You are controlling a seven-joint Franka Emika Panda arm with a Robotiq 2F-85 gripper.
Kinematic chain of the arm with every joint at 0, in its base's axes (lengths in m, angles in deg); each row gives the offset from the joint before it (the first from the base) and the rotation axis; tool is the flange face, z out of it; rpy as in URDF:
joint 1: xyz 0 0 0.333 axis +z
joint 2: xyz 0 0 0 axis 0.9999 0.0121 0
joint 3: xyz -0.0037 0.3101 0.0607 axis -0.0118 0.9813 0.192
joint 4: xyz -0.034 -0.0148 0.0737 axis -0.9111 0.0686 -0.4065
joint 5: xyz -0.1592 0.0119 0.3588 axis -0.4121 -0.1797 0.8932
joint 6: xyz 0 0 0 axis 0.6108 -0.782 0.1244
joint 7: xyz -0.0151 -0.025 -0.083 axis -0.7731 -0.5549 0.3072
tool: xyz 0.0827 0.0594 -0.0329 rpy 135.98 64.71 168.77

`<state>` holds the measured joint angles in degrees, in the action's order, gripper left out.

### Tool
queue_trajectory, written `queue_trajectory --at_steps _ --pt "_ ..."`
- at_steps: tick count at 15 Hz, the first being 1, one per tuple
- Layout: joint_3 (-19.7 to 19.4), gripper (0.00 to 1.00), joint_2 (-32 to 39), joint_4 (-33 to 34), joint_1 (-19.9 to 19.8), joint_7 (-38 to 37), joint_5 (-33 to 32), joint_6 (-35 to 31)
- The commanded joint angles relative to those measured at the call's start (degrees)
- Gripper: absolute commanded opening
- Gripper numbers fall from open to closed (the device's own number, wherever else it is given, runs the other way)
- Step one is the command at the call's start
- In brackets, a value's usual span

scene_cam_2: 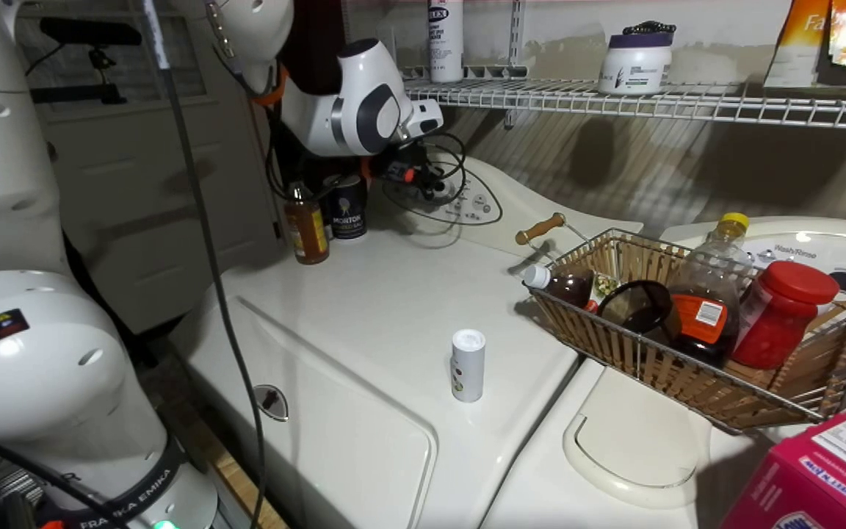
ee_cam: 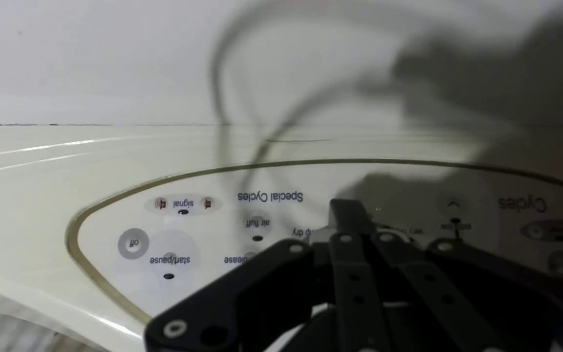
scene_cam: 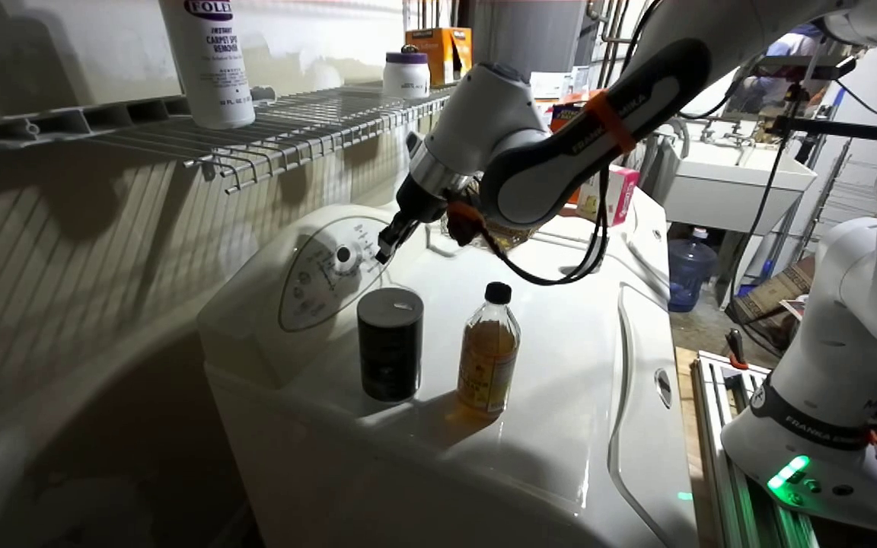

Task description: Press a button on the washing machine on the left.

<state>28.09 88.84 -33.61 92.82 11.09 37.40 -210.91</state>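
The washing machine [scene_cam: 560,358] is the glossy white appliance under the arm; it also shows in an exterior view [scene_cam_2: 393,294]. Its oval pale grey control panel [scene_cam: 309,301] tilts up at the back and also shows in an exterior view [scene_cam_2: 485,213]. The round dial [scene_cam: 343,255] is mostly hidden behind my fingers in the wrist view. There the panel reads upside down, with the start/pause button [ee_cam: 169,259] and off button [ee_cam: 133,243] left of my fingers. My gripper [scene_cam: 387,245] is shut and empty, close before the panel [ee_cam: 352,215]. I cannot tell whether it touches.
A dark salt canister [scene_cam: 390,354] and an amber bottle [scene_cam: 489,361] stand on the machine near the panel. A wire shelf [scene_cam_2: 717,109] hangs above. A white shaker [scene_cam_2: 468,367] stands on top, with a wicker basket [scene_cam_2: 606,330] and pink box [scene_cam_2: 783,477] beyond.
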Motion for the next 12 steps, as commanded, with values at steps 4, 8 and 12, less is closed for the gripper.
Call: queue_trajectory --at_steps 4,8,12 --pt "-5.4 0.00 7.4 7.8 4.6 -10.2 -8.8 -3.7" --pt "-8.9 0.00 9.5 10.4 7.8 -13.6 -11.8 -2.9" --pt "-12.6 0.00 9.9 11.4 11.3 -17.1 -14.5 -1.0"
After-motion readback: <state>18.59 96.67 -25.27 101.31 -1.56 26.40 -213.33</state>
